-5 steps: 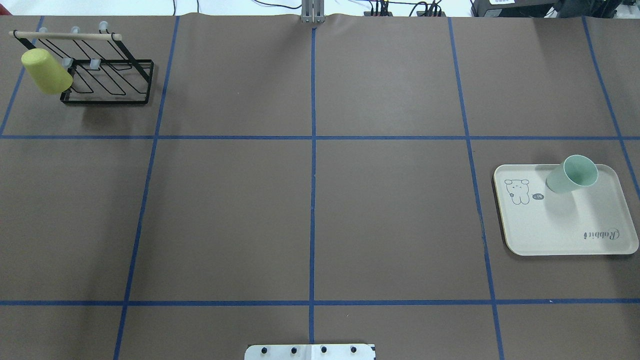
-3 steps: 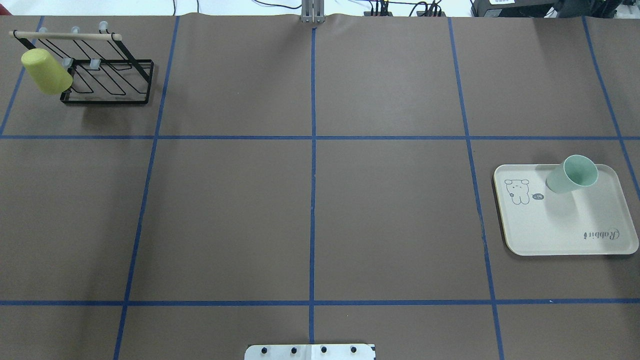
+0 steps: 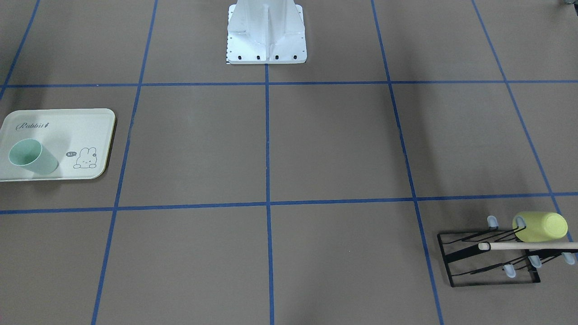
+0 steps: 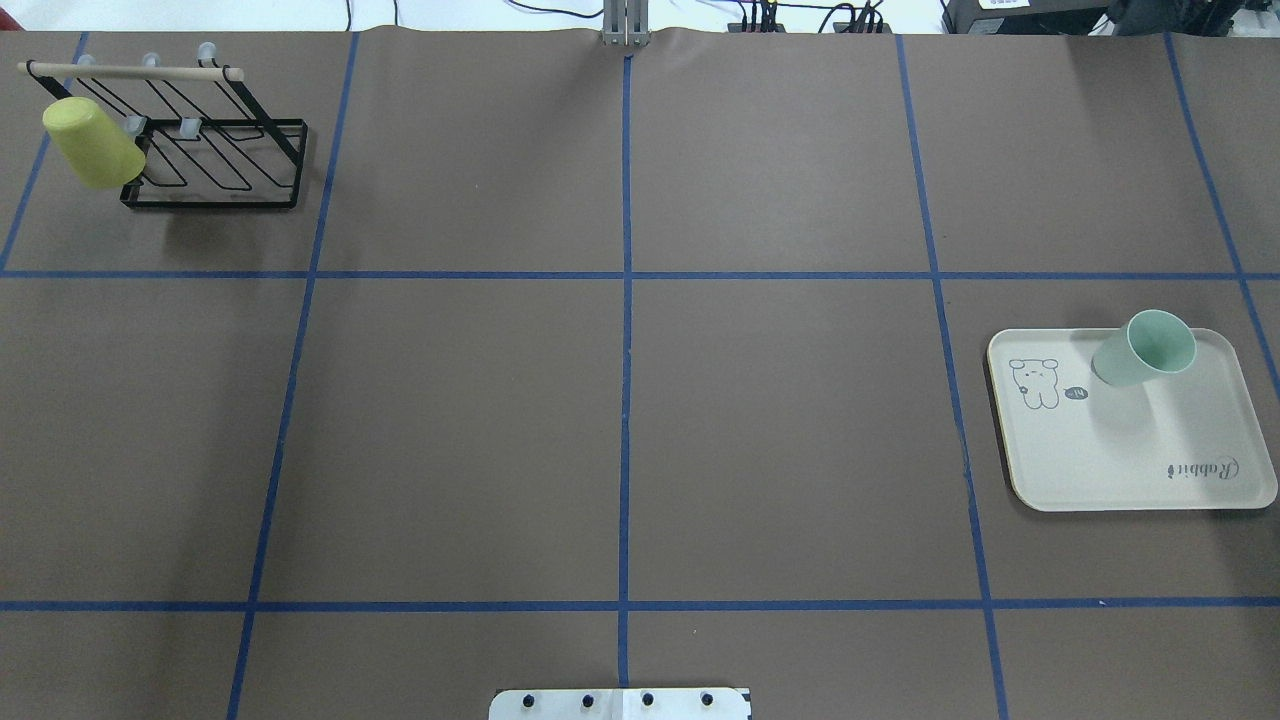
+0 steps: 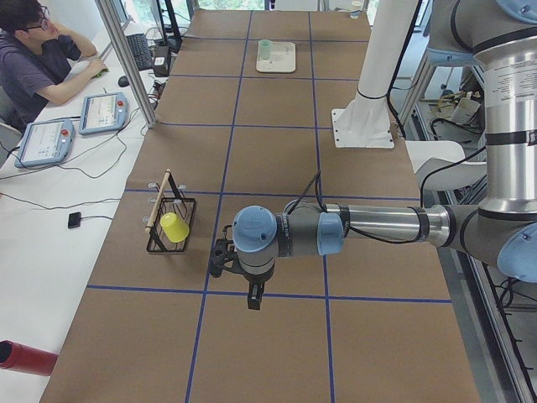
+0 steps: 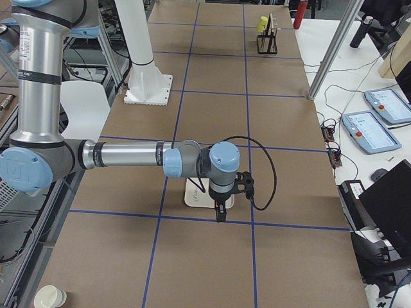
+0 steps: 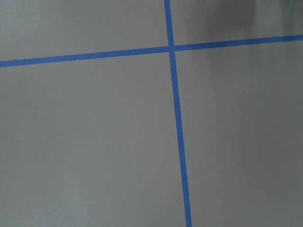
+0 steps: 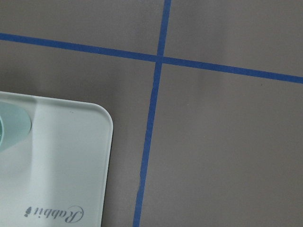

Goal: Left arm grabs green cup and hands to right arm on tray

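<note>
The small pale mint-green plastic cup (image 4: 1140, 352) remains unmoved, upright on the cream rectangular tray (image 4: 1130, 460), suggesting delivery is complete; whether the jaws of left arm (image 5: 377, 225) and right arm (image 6: 128, 156) are open or closed cannot be told.

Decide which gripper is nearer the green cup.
Right. The right gripper hangs by the tray that holds the green cup; the left gripper hangs near the rack at the opposite end.
</note>
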`<control>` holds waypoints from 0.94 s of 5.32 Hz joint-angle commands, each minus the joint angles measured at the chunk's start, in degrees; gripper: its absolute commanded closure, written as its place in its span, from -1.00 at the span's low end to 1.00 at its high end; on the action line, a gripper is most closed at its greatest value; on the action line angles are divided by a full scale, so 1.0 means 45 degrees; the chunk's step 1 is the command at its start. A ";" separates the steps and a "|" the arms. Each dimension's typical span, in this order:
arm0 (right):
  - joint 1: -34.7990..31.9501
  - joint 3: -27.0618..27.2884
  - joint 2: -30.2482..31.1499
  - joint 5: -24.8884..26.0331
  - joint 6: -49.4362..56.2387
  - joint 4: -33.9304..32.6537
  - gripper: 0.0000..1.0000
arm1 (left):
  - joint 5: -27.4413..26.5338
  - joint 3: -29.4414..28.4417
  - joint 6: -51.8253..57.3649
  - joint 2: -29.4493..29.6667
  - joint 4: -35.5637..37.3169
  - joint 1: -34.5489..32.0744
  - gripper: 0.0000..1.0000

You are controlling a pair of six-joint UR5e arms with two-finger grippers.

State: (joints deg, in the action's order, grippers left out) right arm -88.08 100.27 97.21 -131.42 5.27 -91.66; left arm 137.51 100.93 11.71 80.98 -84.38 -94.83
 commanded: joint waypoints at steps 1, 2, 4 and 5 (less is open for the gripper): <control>0.0004 -0.0017 0.0018 0.0005 -0.0038 0.0346 -1.00 | 0.0009 -0.0006 -0.0004 -0.0007 -0.0018 0.0000 -1.00; 0.0023 -0.0017 -0.0001 0.0005 -0.0194 0.0349 -1.00 | 0.0009 -0.0006 -0.0004 -0.0007 0.0001 0.0000 -1.00; 0.0023 -0.0017 0.0018 -0.0015 -0.0722 0.0620 -1.00 | 0.0009 0.0033 -0.0004 0.0031 -0.0018 0.0019 -1.00; 0.0042 -0.0017 0.0018 0.0005 -0.0722 0.0622 -1.00 | 0.0009 0.0033 0.0015 0.0032 -0.0018 0.0020 -1.00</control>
State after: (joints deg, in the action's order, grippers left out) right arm -87.94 100.22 97.27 -131.46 2.19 -89.07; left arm 137.55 101.04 11.73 81.08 -84.46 -94.77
